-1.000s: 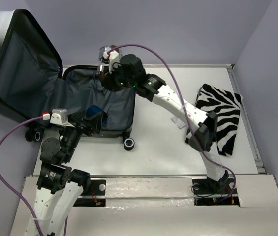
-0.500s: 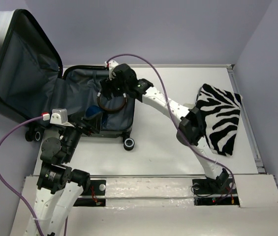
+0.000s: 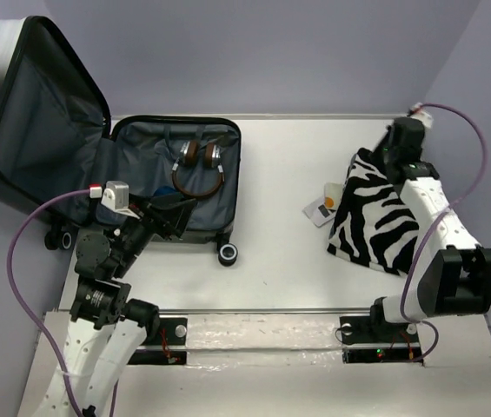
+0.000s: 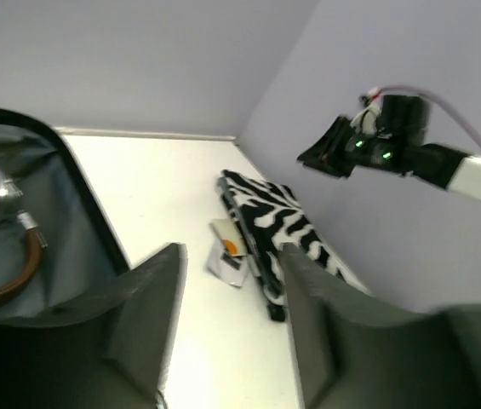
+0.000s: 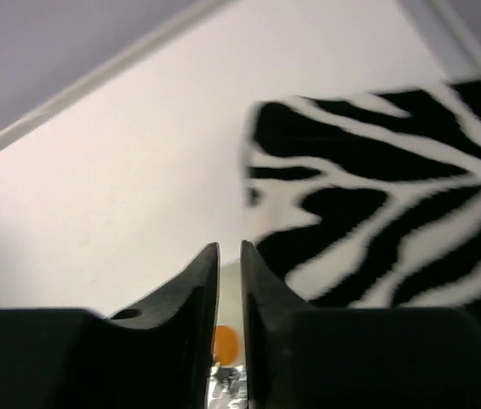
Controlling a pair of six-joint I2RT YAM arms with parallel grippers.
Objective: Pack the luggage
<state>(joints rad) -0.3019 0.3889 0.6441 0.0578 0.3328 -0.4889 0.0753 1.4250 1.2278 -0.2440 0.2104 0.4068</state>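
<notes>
Table: you have a white table (image 3: pixel 280 252) with everything on it.
Luggage: your luggage (image 3: pixel 141 152) lies open on the table's left side. Its long axis runs left to right, with the black wheels (image 3: pixel 227 254) pointing at the arm bases. The lid (image 3: pixel 36 130) stands tilted up on the left, its grey lining facing right.
Zebra-print piece: you find a flat zebra-print piece (image 3: pixel 384 217) well apart, on the right side.
Left gripper: your left gripper (image 4: pixel 230 252) hovers over the luggage's near rim, fingers apart, nothing between them.
Right gripper: your right gripper (image 5: pixel 230 251) hangs above the zebra piece's far end, fingers almost together, gripping nothing.
Headphones: brown headphones (image 3: pixel 198 168) rest on the lining of the flat half.
Packet: a small packet (image 3: pixel 321 209) with an orange spot lies just beside the zebra piece's left edge.
</notes>
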